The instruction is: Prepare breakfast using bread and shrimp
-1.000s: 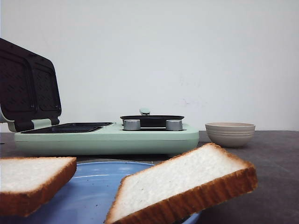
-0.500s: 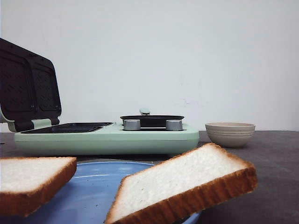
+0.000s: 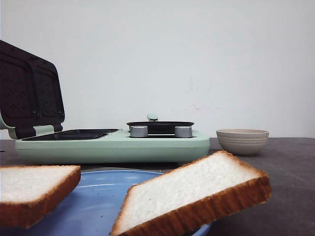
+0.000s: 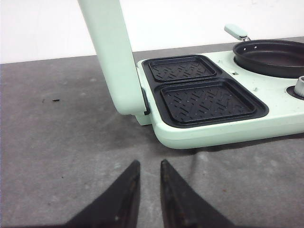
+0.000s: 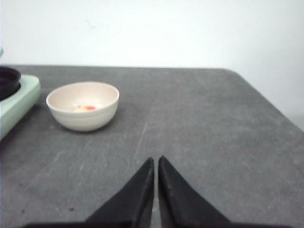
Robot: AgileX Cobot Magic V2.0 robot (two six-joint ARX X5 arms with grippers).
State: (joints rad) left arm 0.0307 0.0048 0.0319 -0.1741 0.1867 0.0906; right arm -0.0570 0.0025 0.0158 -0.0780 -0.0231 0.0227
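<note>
Two slices of bread lie on a blue plate [image 3: 93, 206] close to the front camera, one at the left [image 3: 29, 184] and one leaning over the plate's right rim [image 3: 197, 189]. The shrimp [image 5: 85, 108] show as small orange-pink bits inside a beige bowl [image 5: 83, 118]. My left gripper [image 4: 150, 162] hovers over bare table just in front of the sandwich maker [image 4: 209, 130]; its jaws stand a narrow gap apart with nothing between them. My right gripper [image 5: 156, 158] is shut and empty over the table, well short of the bowl. Neither gripper shows in the front view.
The mint-green sandwich maker [image 3: 113, 145] has its lid [image 3: 29, 91] raised, baring two black grill plates [image 4: 209, 99]. A black pan [image 3: 160, 125] sits on its right half behind two knobs. The bowl [image 3: 242, 141] stands to its right. The table's right edge [image 5: 266, 102] is near.
</note>
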